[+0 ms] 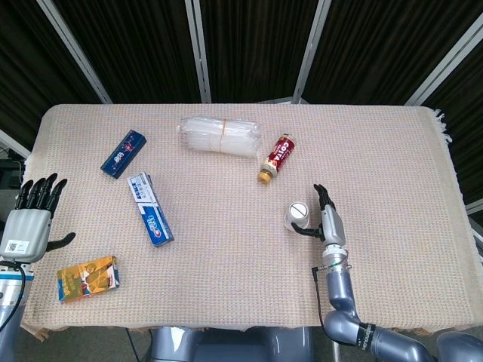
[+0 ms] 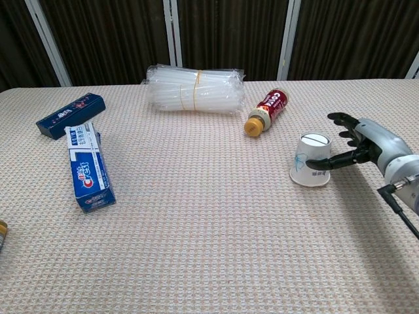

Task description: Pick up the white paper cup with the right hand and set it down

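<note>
White paper cup (image 2: 312, 169) stands upside down on the desk (image 2: 209, 248) beside my open right robot hand (image 2: 359, 145), whose thumb may tip it.

"Crest" on toothpaste box (image 2: 90, 173)

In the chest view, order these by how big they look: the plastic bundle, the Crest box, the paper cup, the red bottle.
Largest to smallest:
1. plastic bundle
2. Crest box
3. paper cup and red bottle: they look alike, and the bottle lies farther away, so unranked.
</note>
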Motion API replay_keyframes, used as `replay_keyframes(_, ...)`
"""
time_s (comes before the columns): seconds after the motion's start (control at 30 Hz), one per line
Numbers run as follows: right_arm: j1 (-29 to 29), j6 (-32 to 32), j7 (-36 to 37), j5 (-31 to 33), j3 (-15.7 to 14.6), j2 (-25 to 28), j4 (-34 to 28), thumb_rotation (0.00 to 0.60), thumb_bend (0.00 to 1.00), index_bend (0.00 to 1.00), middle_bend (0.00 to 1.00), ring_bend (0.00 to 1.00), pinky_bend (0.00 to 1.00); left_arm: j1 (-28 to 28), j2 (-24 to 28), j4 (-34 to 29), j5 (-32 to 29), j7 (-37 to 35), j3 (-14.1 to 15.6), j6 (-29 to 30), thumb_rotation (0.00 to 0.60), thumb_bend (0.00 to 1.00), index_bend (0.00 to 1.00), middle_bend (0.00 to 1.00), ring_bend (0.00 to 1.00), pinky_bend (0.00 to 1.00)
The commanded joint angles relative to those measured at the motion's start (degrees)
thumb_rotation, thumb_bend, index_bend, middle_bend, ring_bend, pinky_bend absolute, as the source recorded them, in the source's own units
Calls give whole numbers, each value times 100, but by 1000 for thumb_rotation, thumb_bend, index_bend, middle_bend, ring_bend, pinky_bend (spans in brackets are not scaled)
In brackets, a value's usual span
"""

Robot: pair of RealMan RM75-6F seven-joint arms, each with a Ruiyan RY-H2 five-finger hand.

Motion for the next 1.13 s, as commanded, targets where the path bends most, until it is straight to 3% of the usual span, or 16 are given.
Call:
replay_keyframes(0.03,-56,208,22,-173,16,21,-42,600,180,0,0,0,0,0,2,-2,0,0,0,-1,600,14,0,0,0,0)
replay_keyframes(0.3,-126,952,-44,-988,110,354,-509,600,73,0,0,0,0,-1,12,-9,0,-13,2,-8,600,14,0,0,0,0)
replay_keyframes(0.4,-80,1097,-377,-1247,162,658,-822,600,56,0,0,0,0,2,15,-11,1,-22,3,-8,600,15,0,0,0,0)
replay_keyframes(0.53,-19,1031,-1370,-1323,209,1397,-1332,600,31,0,0,0,0,2,17,-8,0,-33,2,-10,600,14,0,0,0,0)
replay_keyframes(0.63,-16,860,-2261,-1199,148,2030,-1563,600,28,0,0,0,0,1,20,-14,9,-37,6,-11,600,13,0,0,0,0)
replay_keyframes(0.8,-158,726,-2970,-1250,-201,2710,-1620,600,27,0,0,0,0,0,14,-4,-3,-30,-1,-10,600,13,0,0,0,0)
replay_keyframes(0.97,-393,773,-2782,-1507,-577,2856,-1350,600,28,0,0,0,0,-6,-6,-6,-45,-14,-27,-8,600,13,0,0,0,0)
replay_keyframes(1.13,-399,756,-2648,-1550,-612,2910,-1277,600,29,0,0,0,0,4,-18,-22,-45,18,-28,24,600,12,0,0,0,0)
